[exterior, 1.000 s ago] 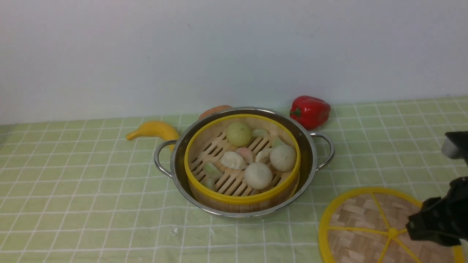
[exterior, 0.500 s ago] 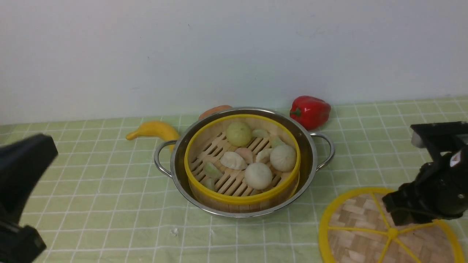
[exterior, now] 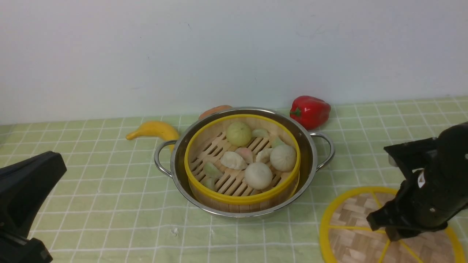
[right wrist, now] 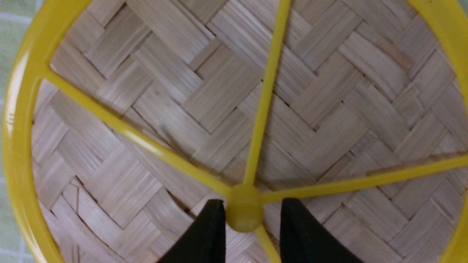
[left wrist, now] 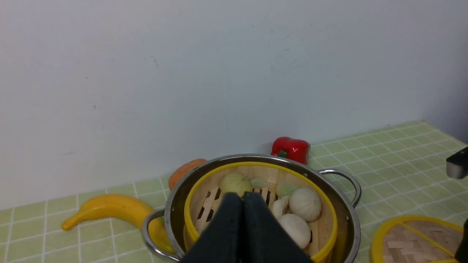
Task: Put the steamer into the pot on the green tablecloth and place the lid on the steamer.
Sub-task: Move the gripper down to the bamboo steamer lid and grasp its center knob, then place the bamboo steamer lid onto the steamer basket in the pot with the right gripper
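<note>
Black right arm (exterior: 435, 182), tapered black fingers (right wrist: 211, 233)

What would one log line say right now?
yellow-rimmed bamboo steamer: in shiny steel pot; flat woven bamboo lid: on green cloth; right tool: open astride lid knob; left tool: shut

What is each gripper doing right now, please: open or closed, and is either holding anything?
Left gripper: shut, holding nothing.
Right gripper: open, fingers either side of the knob of the lid, not clamped.

Front and left wrist views both face the pot (exterior: 308, 160); right wrist view looks down, close over the lid (right wrist: 219, 109).
</note>
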You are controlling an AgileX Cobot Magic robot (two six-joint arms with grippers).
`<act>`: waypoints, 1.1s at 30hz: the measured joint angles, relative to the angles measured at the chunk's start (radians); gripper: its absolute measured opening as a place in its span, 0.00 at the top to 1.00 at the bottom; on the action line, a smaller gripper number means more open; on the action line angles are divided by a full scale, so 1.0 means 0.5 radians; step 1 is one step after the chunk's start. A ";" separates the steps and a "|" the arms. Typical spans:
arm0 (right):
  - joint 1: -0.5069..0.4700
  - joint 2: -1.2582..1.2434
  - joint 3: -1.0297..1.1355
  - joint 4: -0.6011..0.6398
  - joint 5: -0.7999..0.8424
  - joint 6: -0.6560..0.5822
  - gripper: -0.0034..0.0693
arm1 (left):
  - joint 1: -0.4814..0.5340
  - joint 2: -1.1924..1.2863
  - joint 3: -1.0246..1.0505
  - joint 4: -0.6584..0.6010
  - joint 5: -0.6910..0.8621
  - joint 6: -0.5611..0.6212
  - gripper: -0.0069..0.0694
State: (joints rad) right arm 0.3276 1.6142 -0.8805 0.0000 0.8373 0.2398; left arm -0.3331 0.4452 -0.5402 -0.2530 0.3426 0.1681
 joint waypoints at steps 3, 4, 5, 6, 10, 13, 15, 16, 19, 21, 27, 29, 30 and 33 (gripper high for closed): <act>0.000 0.000 0.000 0.000 -0.021 0.005 0.75 | 0.000 0.000 0.000 0.000 0.000 0.000 0.94; 0.000 0.000 0.000 0.000 -0.026 0.005 0.78 | 0.000 0.000 0.000 0.000 0.000 0.000 0.94; 0.000 0.000 0.000 0.000 -0.027 0.003 0.78 | 0.000 0.000 0.000 0.000 0.000 0.000 0.94; 0.000 0.000 0.000 0.000 -0.027 -0.008 0.78 | 0.000 0.000 0.000 0.000 0.000 0.000 0.94; 0.000 0.000 -0.008 0.000 -0.009 -0.044 0.78 | 0.000 0.000 0.000 -0.002 0.002 0.000 0.94; 0.000 -0.012 -0.108 -0.068 0.197 -0.063 0.78 | 0.000 0.000 0.000 -0.002 0.044 0.000 0.94; 0.000 -0.034 -0.176 -0.097 0.297 -0.064 0.78 | 0.000 0.000 0.000 -0.002 0.072 0.000 0.94; 0.000 -0.053 -0.211 -0.114 0.369 -0.064 0.78 | 0.000 0.000 0.000 -0.002 0.083 0.000 0.94; 0.000 -0.150 -0.440 -0.187 0.647 -0.069 0.78 | 0.000 0.000 0.000 -0.002 0.111 0.000 0.94; 0.000 -0.222 -0.623 -0.221 0.746 -0.076 0.78 | 0.000 0.000 0.000 -0.002 0.113 0.000 0.94; 0.051 -0.238 -1.123 -0.107 0.776 -0.183 0.78 | 0.000 0.000 0.000 -0.002 0.113 0.000 0.94; 0.137 -0.145 -1.286 -0.034 0.778 -0.214 0.78 | 0.000 0.000 0.000 -0.002 0.113 0.000 0.94; 0.192 -0.062 -1.366 -0.011 0.783 -0.224 0.78 | 0.000 0.000 0.000 -0.002 0.113 0.000 0.94; 0.347 0.171 -1.572 0.000 0.785 -0.229 0.78 | 0.000 0.000 0.000 -0.002 0.113 0.000 0.94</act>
State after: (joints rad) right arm 0.5010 1.6997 -1.6666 0.0000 1.2301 0.1252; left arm -0.3331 0.4452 -0.5402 -0.2537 0.3989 0.1681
